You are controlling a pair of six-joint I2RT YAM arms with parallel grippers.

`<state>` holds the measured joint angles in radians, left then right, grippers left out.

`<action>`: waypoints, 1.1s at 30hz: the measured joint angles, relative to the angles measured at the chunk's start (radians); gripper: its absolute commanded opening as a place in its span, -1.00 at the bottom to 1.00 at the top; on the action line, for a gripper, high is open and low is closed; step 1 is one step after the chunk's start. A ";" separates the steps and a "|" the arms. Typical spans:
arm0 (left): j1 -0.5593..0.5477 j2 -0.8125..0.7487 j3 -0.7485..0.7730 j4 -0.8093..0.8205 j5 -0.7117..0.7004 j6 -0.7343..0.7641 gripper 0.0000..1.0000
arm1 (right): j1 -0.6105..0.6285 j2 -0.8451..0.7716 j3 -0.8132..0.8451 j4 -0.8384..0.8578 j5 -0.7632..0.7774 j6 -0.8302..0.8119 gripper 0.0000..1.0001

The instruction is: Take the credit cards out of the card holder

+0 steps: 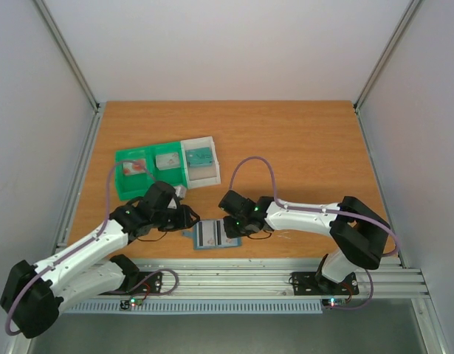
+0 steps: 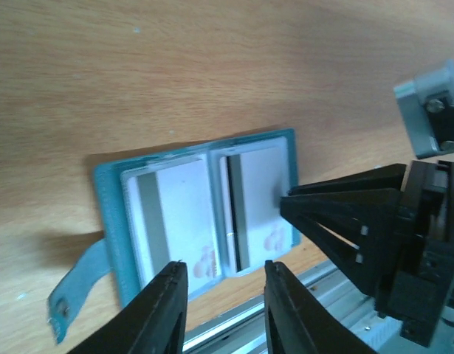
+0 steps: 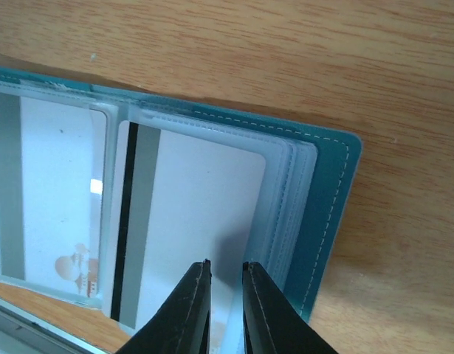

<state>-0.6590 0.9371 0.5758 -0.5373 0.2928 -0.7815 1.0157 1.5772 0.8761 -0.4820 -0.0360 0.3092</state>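
The card holder (image 1: pixel 212 236) lies open and flat near the table's front edge, teal with clear sleeves (image 2: pixel 108 214) (image 3: pixel 326 199). Two pale credit cards with dark stripes sit in its sleeves, a left card (image 2: pixel 175 214) (image 3: pixel 57 177) and a right card (image 2: pixel 260 192) (image 3: pixel 197 206). My left gripper (image 1: pixel 184 218) (image 2: pixel 223 274) hovers open over the holder's back left corner with nothing between its fingers. My right gripper (image 1: pixel 228 225) (image 3: pixel 227 267) reaches in from the right. Its jaws stand a narrow gap apart, and their tips rest over the right card's outer edge.
A green tray (image 1: pixel 149 173) with a white bin (image 1: pixel 199 162) stands behind the arms at the left; a teal card (image 1: pixel 201 155) lies in the bin. The holder's strap (image 2: pixel 79 284) trails to its left. An aluminium rail (image 1: pixel 286 276) runs along the near table edge.
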 measured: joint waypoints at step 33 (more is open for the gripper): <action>-0.002 0.451 -0.221 0.723 0.241 -0.154 -0.66 | -0.011 -0.004 -0.077 0.074 0.000 0.009 -0.83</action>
<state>-0.6609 1.3876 0.3546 0.1856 0.5339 -0.9352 1.0042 1.5734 0.7994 -0.4076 -0.0360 0.3180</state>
